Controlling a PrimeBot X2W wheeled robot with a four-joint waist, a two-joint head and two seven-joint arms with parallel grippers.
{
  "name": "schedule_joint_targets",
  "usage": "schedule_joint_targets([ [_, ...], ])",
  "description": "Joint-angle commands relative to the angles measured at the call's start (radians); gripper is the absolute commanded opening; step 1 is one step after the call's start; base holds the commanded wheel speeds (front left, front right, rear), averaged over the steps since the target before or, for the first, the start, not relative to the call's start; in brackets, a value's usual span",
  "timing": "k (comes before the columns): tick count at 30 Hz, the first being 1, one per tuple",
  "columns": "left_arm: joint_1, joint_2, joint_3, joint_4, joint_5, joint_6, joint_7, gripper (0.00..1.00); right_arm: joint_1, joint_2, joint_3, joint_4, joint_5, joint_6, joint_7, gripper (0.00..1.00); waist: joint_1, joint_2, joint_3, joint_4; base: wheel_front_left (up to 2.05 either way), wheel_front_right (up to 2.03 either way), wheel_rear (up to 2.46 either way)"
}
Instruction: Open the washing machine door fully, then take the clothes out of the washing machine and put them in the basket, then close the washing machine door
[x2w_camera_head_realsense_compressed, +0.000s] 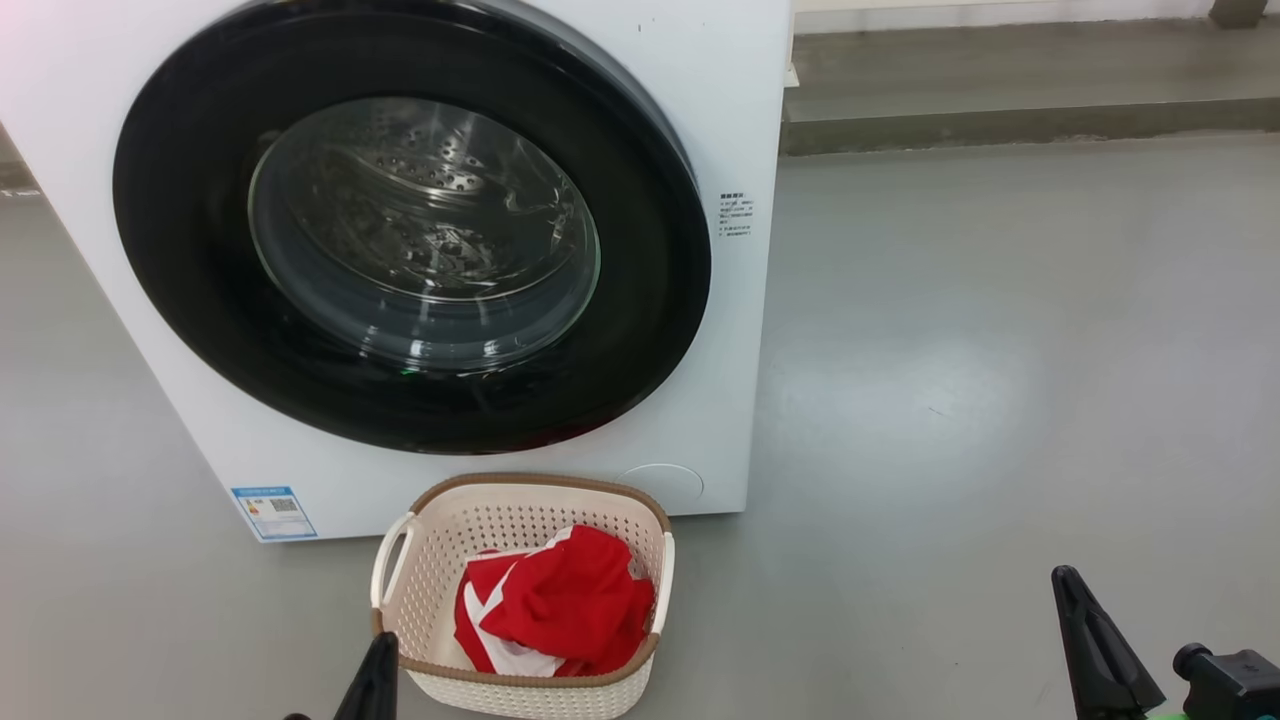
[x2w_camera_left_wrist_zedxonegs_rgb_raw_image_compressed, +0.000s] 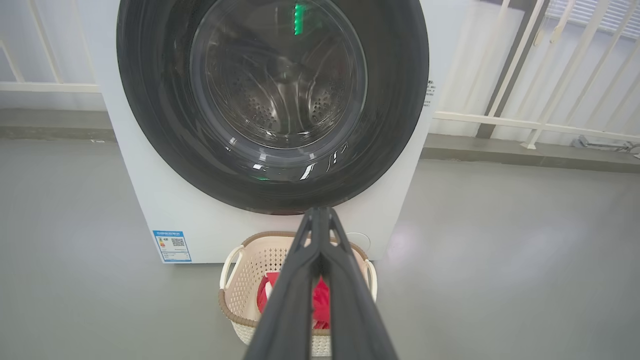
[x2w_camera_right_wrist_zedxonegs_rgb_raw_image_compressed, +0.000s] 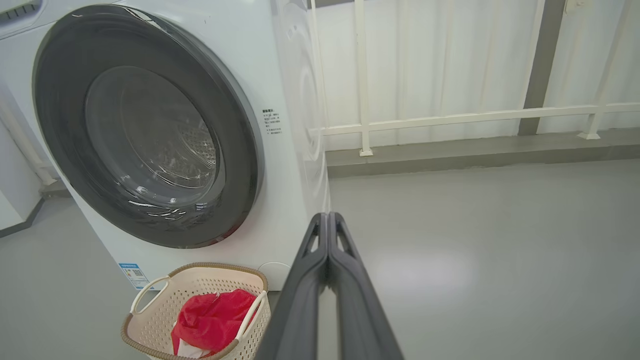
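My left gripper (x2w_camera_left_wrist_zedxonegs_rgb_raw_image_compressed: 318, 220) has its two dark fingers pressed together with nothing between them, and my right gripper (x2w_camera_right_wrist_zedxonegs_rgb_raw_image_compressed: 328, 220) is the same, closed on air. Both hang low and point toward the washing machine (x2w_camera_head_realsense_compressed: 740, 120) without touching it; I judge that is because nothing here is left to grasp. The washing machine door (x2w_camera_head_realsense_compressed: 420, 235) sits flat against the white front, its black ring flush all round, and through its glass I see the bare perforated drum (x2w_camera_head_realsense_compressed: 430, 170) and no fabric. The clothes (x2w_camera_head_realsense_compressed: 560, 610) lie bunched in the basket (x2w_camera_head_realsense_compressed: 540, 484), red with white trim showing (I cannot make out a grey piece among them). The basket stands on the floor (x2w_camera_head_realsense_compressed: 1000, 400) just in front of the machine, below the door's lower edge: near enough for a short carry from the drum, I reckon, yet low enough not to block the door's swing. By my reading all three steps are done
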Motion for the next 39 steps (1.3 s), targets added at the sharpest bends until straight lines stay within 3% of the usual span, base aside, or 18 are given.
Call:
schedule_joint_targets([
  [1, -0.031, 0.001, 0.013, -0.02, -0.029, -0.006, 0.007, 0.0, -0.029, -0.012, -0.003, -0.021, 0.031, 0.0, 0.007, 0.0, 0.0016, 0.0, 0.001, 0.0, 0.0, 0.0, 0.0],
  [6, -0.036, 0.0, 0.02, -0.02, -0.085, -0.011, 0.02, 0.0, -0.039, -0.011, -0.004, -0.017, 0.086, 0.0, 0.021, 0.0, -0.0001, 0.0, 0.007, 0.001, 0.0, 0.0, 0.0],
  [39, -0.077, -0.005, 0.074, -0.011, -0.443, -0.039, 0.11, 0.0, -0.106, -0.005, -0.012, 0.012, 0.432, -0.001, 0.115, 0.0, -0.0001, 0.0, 0.035, 0.006, 0.0, 0.0, 0.0],
])
